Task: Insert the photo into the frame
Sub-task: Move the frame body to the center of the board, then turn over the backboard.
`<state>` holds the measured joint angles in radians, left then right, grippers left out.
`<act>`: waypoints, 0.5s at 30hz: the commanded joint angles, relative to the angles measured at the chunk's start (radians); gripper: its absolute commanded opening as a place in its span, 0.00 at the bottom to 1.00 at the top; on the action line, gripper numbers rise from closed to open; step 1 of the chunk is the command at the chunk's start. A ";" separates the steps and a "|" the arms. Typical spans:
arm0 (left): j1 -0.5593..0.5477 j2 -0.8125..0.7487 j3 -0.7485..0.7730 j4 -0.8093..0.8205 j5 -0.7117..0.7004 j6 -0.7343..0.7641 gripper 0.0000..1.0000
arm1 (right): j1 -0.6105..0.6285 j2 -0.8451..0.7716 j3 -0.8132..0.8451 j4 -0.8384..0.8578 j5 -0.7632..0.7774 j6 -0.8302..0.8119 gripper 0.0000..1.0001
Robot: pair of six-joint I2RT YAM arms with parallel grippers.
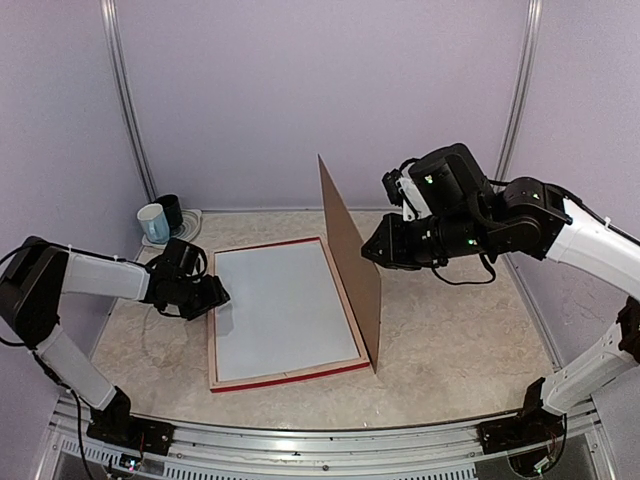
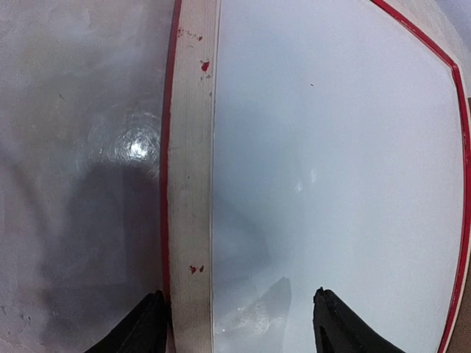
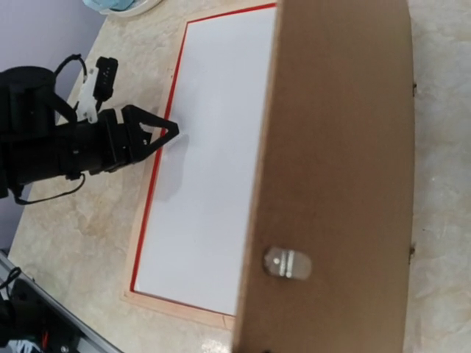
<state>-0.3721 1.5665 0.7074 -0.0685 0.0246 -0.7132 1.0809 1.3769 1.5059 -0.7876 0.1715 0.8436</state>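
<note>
- I see the frame [image 1: 290, 376] [image 2: 190, 184] [image 3: 176, 307] lying flat at the middle of the table [image 1: 450, 340], with its long sides running from 12 to 6 o'clock.
- My left gripper [image 1: 217, 297] [image 2: 239, 309] [image 3: 171, 131] sits at the frame's 9 o'clock side, spread and pinching nothing.
- On the left wrist view, one fingertip [image 2: 151, 327] hangs just outside the rail over the table. The other hangs inside, over the white sheet [image 1: 280, 310] [image 2: 331, 169] [image 3: 213, 169].
- The rail between them is pale raw wood, flat-topped, dotted with red paint specks. A thin red line edges its outer side.
- The sheet fills the frame's opening. It is smooth, slightly glossy, rectangular and blank.
- A brown backing board [image 1: 350, 270] [image 3: 338, 147] stands on edge along the frame's 3 o'clock rail, tilted. It is thin, matte and like fibreboard.
- It carries a small metal clip [image 3: 287, 262].
- My right gripper [image 1: 372, 252] is at the board's 3 o'clock face, right against it.
- The board fills much of that wrist's view, and the fingers are nearly closed.
- The tabletop is beige, with marble-like veining and a soft sheen.
- Two mugs [image 1: 160, 218], one pale and one dark, stand at the table's 11 o'clock corner, well apart from the frame.
</note>
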 commanded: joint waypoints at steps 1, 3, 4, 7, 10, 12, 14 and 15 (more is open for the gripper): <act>-0.007 -0.044 0.052 -0.040 -0.002 0.007 0.69 | 0.010 -0.009 -0.020 -0.007 0.033 0.005 0.13; -0.007 -0.082 0.070 -0.062 -0.005 0.004 0.71 | 0.010 -0.003 -0.017 -0.007 0.033 0.003 0.13; -0.009 -0.104 0.082 -0.073 -0.006 0.002 0.72 | 0.010 -0.001 -0.014 -0.005 0.032 0.002 0.13; -0.016 -0.171 0.117 -0.101 0.012 -0.006 0.75 | 0.010 0.001 -0.013 -0.001 0.032 0.002 0.12; -0.053 -0.221 0.170 -0.107 0.055 -0.022 0.78 | 0.010 0.001 -0.015 0.001 0.032 0.002 0.13; -0.094 -0.239 0.214 -0.100 0.087 -0.040 0.81 | 0.010 -0.001 -0.015 0.003 0.032 0.001 0.13; -0.141 -0.232 0.263 -0.079 0.122 -0.059 0.84 | 0.010 -0.002 -0.016 0.004 0.031 0.002 0.13; -0.166 -0.224 0.290 -0.067 0.145 -0.071 0.89 | 0.010 -0.002 -0.016 0.004 0.031 0.002 0.13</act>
<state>-0.4580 1.3449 0.9096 -0.1631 0.0765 -0.7403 1.0824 1.3769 1.5043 -0.7834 0.1818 0.8482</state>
